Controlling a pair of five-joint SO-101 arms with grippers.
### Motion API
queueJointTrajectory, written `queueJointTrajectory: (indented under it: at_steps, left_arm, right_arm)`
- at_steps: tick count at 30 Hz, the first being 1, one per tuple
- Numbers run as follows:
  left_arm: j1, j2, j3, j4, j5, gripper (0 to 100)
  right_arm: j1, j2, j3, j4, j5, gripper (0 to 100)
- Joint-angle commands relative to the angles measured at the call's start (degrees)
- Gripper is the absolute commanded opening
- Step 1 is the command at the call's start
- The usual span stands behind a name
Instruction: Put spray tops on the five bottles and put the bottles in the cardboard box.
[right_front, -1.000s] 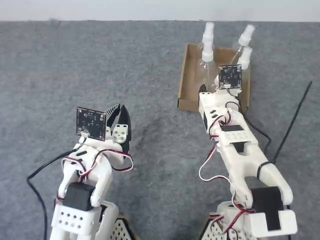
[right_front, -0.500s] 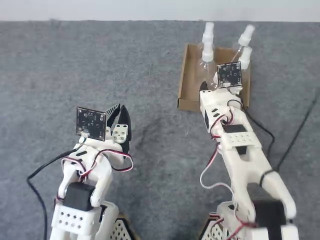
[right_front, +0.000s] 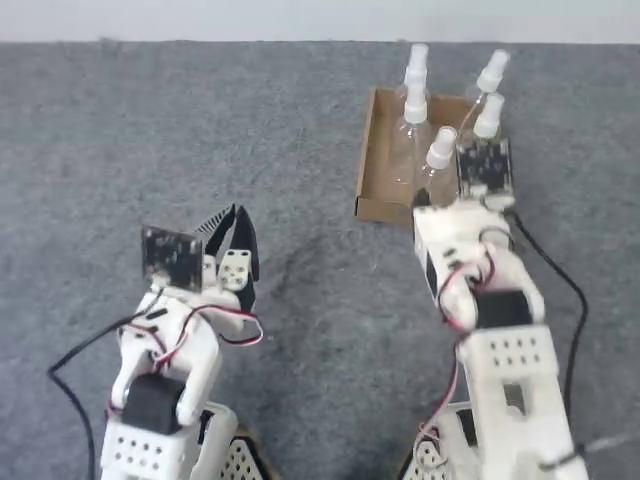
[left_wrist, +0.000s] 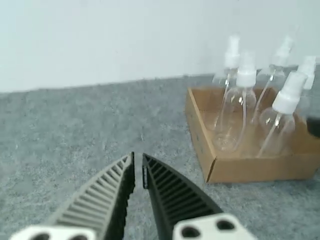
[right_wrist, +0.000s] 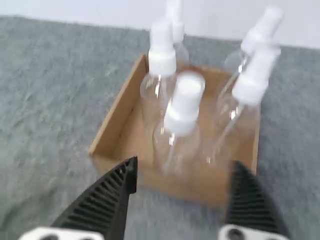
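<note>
Bottles (right_wrist: 177, 125) stand inside the cardboard box (right_front: 367, 160), right hand (right_wrist: 184, 167) released before its near wall, left hand (left_wrist: 138, 157) clenched over open carpet (right_front: 150, 120).

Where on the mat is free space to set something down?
Free: the grey mat left of the cardboard box, beyond the left end effector. Crowded: inside the box, five bottles, with the right end effector open before it.

From above, you could not see the near right corner of the cardboard box (right_front: 366, 160): the right arm (right_front: 470, 250) covered it, along with the body of one bottle (right_front: 487, 117). In your left wrist view, the picture's edge cut the box off. In your right wrist view, the bottles (right_wrist: 180, 125) were blurred.
</note>
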Motion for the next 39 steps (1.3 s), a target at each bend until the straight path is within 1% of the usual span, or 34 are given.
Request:
queueJointTrajectory:
  at_steps: [1,2,4,8,13,15,18,24,28,32,39]
  left_arm:
    - [0.00,-9.14,1.36,1.32,-0.26,2]
    - [0.00,-11.69,1.89,1.85,-0.26,2]
    - [0.00,-14.86,2.33,2.46,-0.09,2]
    - [0.09,-13.19,2.77,3.08,-0.18,2]
    - [0.00,-13.19,5.14,3.16,-0.35,2]
    - [0.09,-13.19,6.81,2.81,-0.35,2]
    - [0.35,-13.19,9.10,2.73,-0.35,2]
    - [0.09,-13.19,16.84,2.73,-0.35,2]
    - [0.00,-12.92,20.62,3.34,-0.35,2]
    - [0.00,-13.01,20.44,9.23,-0.35,2]
    - [0.00,-13.10,20.44,25.49,-0.35,2]
  right_arm:
    - [0.40,-11.91,5.19,3.47,1.76,3.0]
    - [0.57,-14.90,7.56,4.97,3.25,0.6]
    - [1.10,-21.32,12.92,7.52,6.95,1.4]
    - [3.82,-34.68,21.45,13.32,12.13,2.4]
    - [8.48,-51.12,26.55,23.87,13.01,2.4]
    - [10.51,-52.09,26.90,23.96,13.01,2.4]
    - [11.74,-49.45,27.96,23.25,12.57,2.4]
    - [11.56,-51.56,35.87,19.56,12.75,2.4]
    - [11.38,-51.38,38.68,19.38,13.01,2.7]
    - [11.74,-51.38,38.68,19.47,13.01,2.7]
    - [11.74,-50.95,38.68,19.56,13.01,2.4]
